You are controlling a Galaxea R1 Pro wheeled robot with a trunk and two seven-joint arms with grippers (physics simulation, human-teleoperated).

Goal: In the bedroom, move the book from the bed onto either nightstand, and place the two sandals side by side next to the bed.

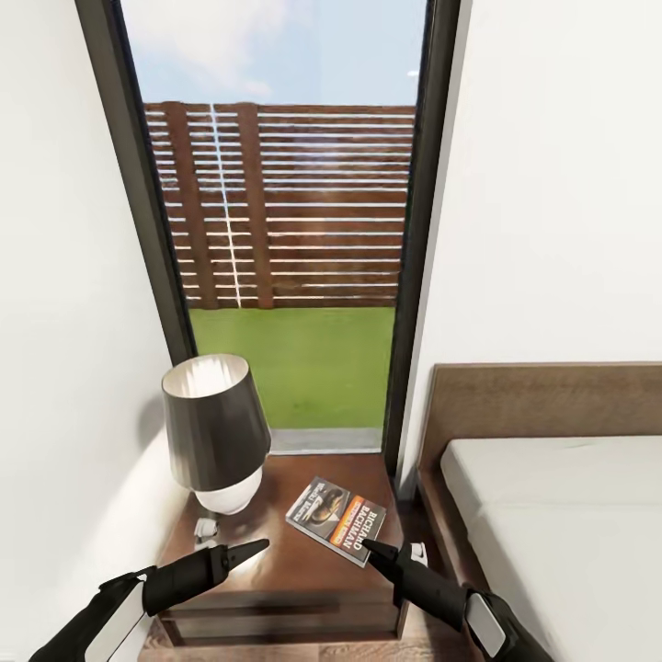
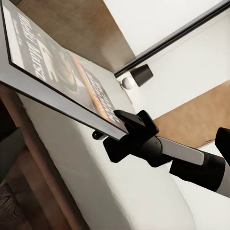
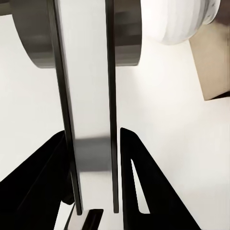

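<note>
Right gripper (image 1: 372,548), lower centre of head view, pinches the book (image 1: 336,519) by its edge w/ jaws closed to set it on nightstand (image 1: 276,570); left gripper (image 1: 253,548) idle, can't tell if open.

Lamp (image 1: 216,432) lower left of frame: dark shade, white rounded base. Small white object (image 1: 206,529) just below its base, can't identify. Tall dark-framed window (image 1: 276,221) top centre: slatted fence (image 1: 285,207), grass (image 1: 294,363), blue sky. White walls either side.
</note>
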